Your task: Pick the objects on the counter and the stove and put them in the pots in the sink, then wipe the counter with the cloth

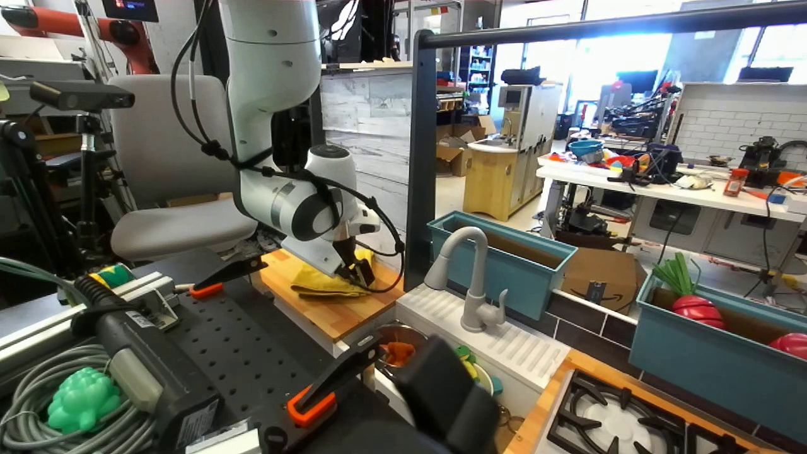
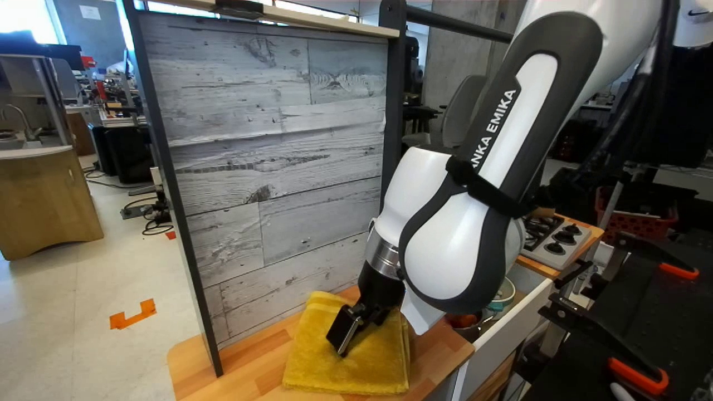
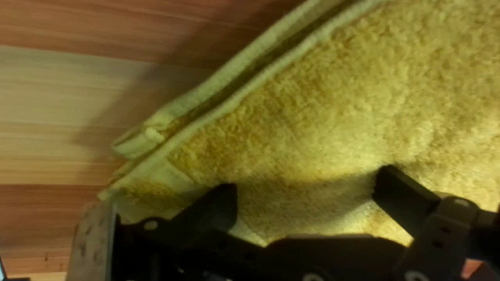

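The yellow cloth [image 2: 356,373] lies folded on the wooden counter [image 2: 245,379]. My gripper [image 3: 306,181] is over it with jaws wide apart. Its fingers [image 3: 406,195] seem to touch the fabric, and only flat cloth shows between them. In an exterior view the gripper [image 2: 357,331] points down onto the cloth. The white sink [image 1: 529,356] holds a metal pot [image 1: 416,337] with orange objects [image 1: 398,354] in it. Beside that, a pale-rimmed pot [image 1: 485,382] contains green and yellow objects [image 1: 468,359], partly hidden by a dark blurred shape. Part of the stove [image 1: 615,419] shows, with bare burners.
A whitish wood-grain panel [image 2: 267,167] rises along the counter's edge, beside a dark post [image 1: 422,157]. The grey faucet [image 1: 477,277] stands over the sink. Teal bins [image 1: 504,271] line the back, one with red vegetables [image 1: 698,310]. Orange-handled clamps [image 1: 312,407] sit on the black perforated table [image 1: 252,353].
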Robot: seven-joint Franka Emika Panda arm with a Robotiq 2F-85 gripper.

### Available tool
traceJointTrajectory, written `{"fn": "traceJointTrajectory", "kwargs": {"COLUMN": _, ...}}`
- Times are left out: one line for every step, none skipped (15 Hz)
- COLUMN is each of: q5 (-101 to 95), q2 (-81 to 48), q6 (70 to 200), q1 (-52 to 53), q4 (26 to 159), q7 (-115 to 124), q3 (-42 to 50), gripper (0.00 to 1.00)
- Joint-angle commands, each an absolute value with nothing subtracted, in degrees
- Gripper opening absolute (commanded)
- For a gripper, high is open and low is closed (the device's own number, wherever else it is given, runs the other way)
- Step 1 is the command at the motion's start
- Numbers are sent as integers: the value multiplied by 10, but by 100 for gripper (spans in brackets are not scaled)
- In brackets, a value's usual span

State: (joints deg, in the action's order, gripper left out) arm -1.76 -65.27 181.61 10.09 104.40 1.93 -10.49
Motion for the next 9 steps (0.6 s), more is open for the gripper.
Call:
{"fn": "traceJointTrajectory", "kwargs": {"q5": -7, "q2": -694, "q6": 1764, "q1": 129, "q4": 990, "q7": 27, "q3": -97, "gripper": 100}}
{"fn": "traceJointTrajectory", "kwargs": {"q5": -8, "q2": -704, "q6": 1755, "q1": 146, "q4": 975, "q7": 29, "q3": -88, "gripper": 100}}
{"fn": "traceJointTrajectory", "kwargs": {"q5": -9, "q2": -715, "q6": 1746, "q1": 164, "q4": 956, "q7": 33, "q3": -82, "gripper": 100}}
{"fn": "traceJointTrajectory", "kwargs": {"q5": -9, "q2": -723, "q6": 1737, "q1": 181, "q4": 937, "q7": 37, "q3": -75, "gripper": 100}}
{"fn": "traceJointTrajectory", "kwargs": {"q5": -9, "q2": -728, "q6": 1725, "q1": 198, "q4": 920, "q7": 42, "q3": -70, "gripper": 100}}
{"fn": "traceJointTrajectory", "kwargs": {"q5": -11, "q2": -733, "q6": 1717, "q1": 217, "q4": 904, "q7": 49, "q3": -62, "gripper": 100}}
{"fn": "traceJointTrajectory", "kwargs": {"q5": -14, "q2": -736, "q6": 1712, "q1": 234, "q4": 890, "q7": 54, "q3": -57, "gripper": 100}}
{"fn": "traceJointTrajectory", "kwargs": {"q5": -16, "q2": -742, "q6": 1709, "q1": 249, "q4": 875, "q7": 57, "q3": -53, "gripper": 100}}
{"fn": "traceJointTrajectory", "kwargs": {"q5": -19, "q2": -748, "q6": 1704, "q1": 265, "q4": 857, "q7": 61, "q3": -47, "gripper": 100}}
